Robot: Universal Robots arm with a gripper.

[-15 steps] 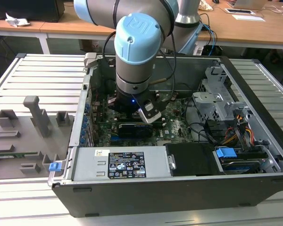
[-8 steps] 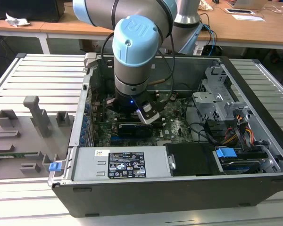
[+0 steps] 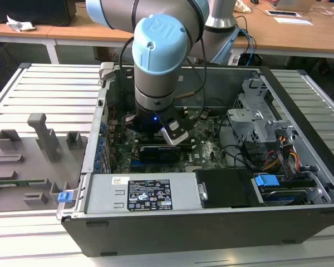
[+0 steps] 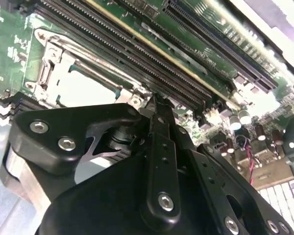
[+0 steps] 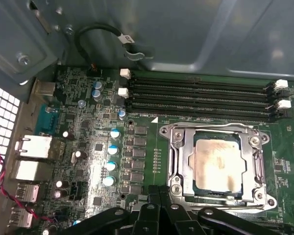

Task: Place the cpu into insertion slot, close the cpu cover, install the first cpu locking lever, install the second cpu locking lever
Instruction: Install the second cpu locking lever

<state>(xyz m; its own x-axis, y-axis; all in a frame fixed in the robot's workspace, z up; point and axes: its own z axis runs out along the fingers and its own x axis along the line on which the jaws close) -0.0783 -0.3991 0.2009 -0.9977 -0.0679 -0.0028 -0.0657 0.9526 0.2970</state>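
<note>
Cpu point(image 5: 213, 165) sits in the insertion slot point(image 5: 257, 169) on the green motherboard point(image 5: 88, 147), with the cpu cover point(image 5: 182, 166) down around it, just ahead of the gripper point(image 5: 159, 192). Its black fingers point(image 4: 158, 128) are pressed together, holding nothing, close above the slot's edge.

Exterior view: high, angled down into the open computer case point(image 3: 211, 183), moderately near. Both wrist views: close over the motherboard point(image 5: 88, 147), sharing the insertion slot point(image 5: 216, 164) and the memory slots point(image 5: 201, 98).
</note>
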